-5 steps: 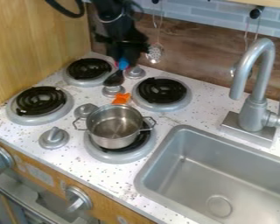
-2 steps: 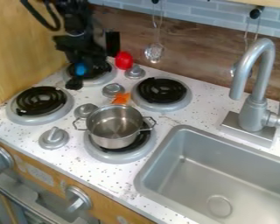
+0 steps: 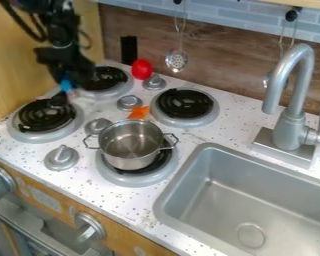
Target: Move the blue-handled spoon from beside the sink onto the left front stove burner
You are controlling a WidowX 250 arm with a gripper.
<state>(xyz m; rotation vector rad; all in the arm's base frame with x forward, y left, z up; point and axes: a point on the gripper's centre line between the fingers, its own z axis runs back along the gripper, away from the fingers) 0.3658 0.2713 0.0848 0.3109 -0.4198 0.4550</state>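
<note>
The gripper (image 3: 62, 86) hangs at the upper left, over the gap between the left front burner (image 3: 47, 116) and the left back burner (image 3: 105, 78). A blue piece (image 3: 66, 85) shows at its lower end, with a dark rounded tip below it; whether these belong to something held cannot be told. A metal pot (image 3: 130, 145) sits on the right front burner, well to the right of the gripper. An orange item (image 3: 138, 112) lies just behind the pot. The red rounded object (image 3: 142, 69) stands near the back wall, by a knob.
The right back burner (image 3: 183, 104) is behind the pot. Several grey knobs rise between the burners. A sink (image 3: 256, 200) with a tall faucet (image 3: 289, 95) occupies the right. Against the back wall are a black block (image 3: 129, 50) and a hanging slotted utensil (image 3: 177, 60).
The gripper has moved left and slightly toward the front, from near the back knobs to the left burners. The red object, largely hidden earlier, has come into view; the pot and orange item have stayed put.
</note>
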